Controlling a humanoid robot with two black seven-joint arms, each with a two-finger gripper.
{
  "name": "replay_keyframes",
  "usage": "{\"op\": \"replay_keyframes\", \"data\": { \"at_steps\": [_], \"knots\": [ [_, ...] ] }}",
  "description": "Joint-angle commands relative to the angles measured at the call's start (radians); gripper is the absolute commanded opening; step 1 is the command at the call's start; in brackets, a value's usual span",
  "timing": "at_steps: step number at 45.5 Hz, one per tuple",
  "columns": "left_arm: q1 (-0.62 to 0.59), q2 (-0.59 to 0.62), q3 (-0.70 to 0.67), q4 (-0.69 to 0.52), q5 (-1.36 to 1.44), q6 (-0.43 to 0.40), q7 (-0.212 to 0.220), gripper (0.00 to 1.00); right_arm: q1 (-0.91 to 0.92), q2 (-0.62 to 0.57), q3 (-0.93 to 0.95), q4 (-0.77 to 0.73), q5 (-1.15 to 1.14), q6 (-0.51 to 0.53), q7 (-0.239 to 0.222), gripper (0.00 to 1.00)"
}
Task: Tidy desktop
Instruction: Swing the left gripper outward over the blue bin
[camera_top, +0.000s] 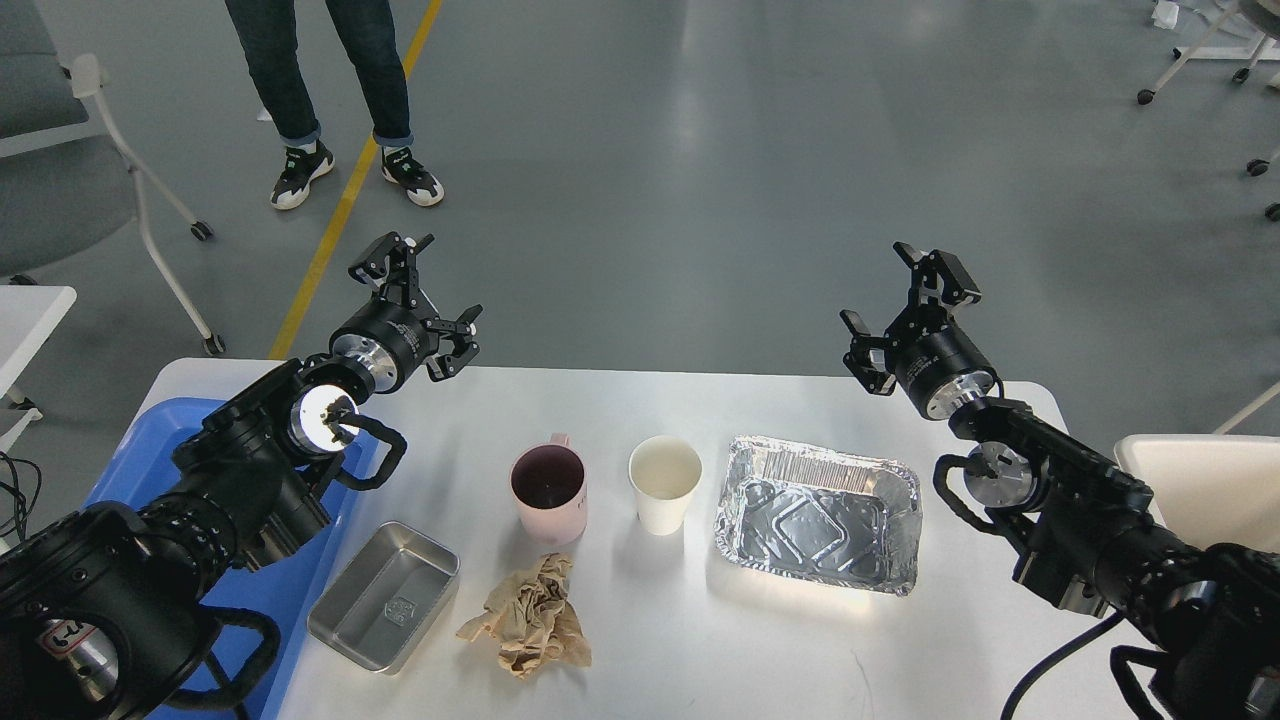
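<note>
The white desktop (640, 660) fills the lower part of the head view. On it stand a pink mug (548, 494), a white paper cup (664, 482), a foil tray (818, 513), a small steel tin (384, 595) and a crumpled brown paper wad (530, 616). My left gripper (428, 290) hovers open above the desktop's far left edge, holding nothing. Over the far right edge my right gripper (900, 285) is also open and holds nothing. Both are well away from the items.
A blue plastic tray (130, 460) lies at the desktop's left end, partly under my left arm. A white bin or chair (1200, 480) sits at the right. A person (330, 90) stands on the floor beyond, near a yellow line. A small white table corner (25, 320) is at left.
</note>
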Motion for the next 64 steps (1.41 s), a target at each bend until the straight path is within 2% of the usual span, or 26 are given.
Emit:
{"op": "replay_keyframes", "data": {
  "at_steps": [1, 4, 10, 19, 28, 40, 47, 53, 64],
  "knots": [
    [-0.017, 0.002, 0.006, 0.003, 0.007, 0.055, 0.009, 0.97, 0.007, 0.0, -0.001, -0.001, 0.0, 0.0, -0.002, 1.0],
    [-0.038, 0.002, 0.063, 0.003, 0.047, 0.073, 0.009, 0.97, 0.009, -0.002, -0.003, -0.002, -0.002, -0.001, -0.002, 1.0],
    [-0.078, 0.007, 0.281, 0.001, 0.128, 0.127, 0.009, 0.97, 0.006, -0.006, -0.003, -0.002, -0.006, -0.001, -0.002, 1.0],
    [-0.11, 0.039, 0.561, -0.005, 0.131, 0.115, 0.031, 0.97, 0.004, -0.022, -0.003, -0.004, -0.008, 0.0, -0.002, 1.0],
    [-0.11, 0.082, 0.629, -0.005, 0.14, -0.077, 0.034, 0.97, 0.006, -0.049, -0.006, -0.004, -0.017, 0.0, -0.003, 1.0],
    [-0.109, 0.163, 0.821, -0.005, 0.14, -0.208, 0.043, 0.97, 0.012, -0.051, -0.008, -0.005, -0.019, 0.0, -0.003, 1.0],
    [-0.086, 0.192, 0.916, -0.005, 0.14, -0.255, 0.025, 0.97, 0.012, -0.051, -0.008, -0.005, -0.019, 0.0, -0.003, 1.0],
    [-0.077, 0.219, 0.935, -0.008, 0.149, -0.316, -0.021, 0.97, 0.015, -0.051, -0.008, -0.008, -0.019, 0.0, -0.003, 1.0],
    [-0.08, 0.254, 0.959, -0.013, 0.162, -0.384, -0.067, 0.97, 0.016, -0.052, -0.008, -0.022, -0.019, 0.0, -0.003, 1.0]
  ]
}}
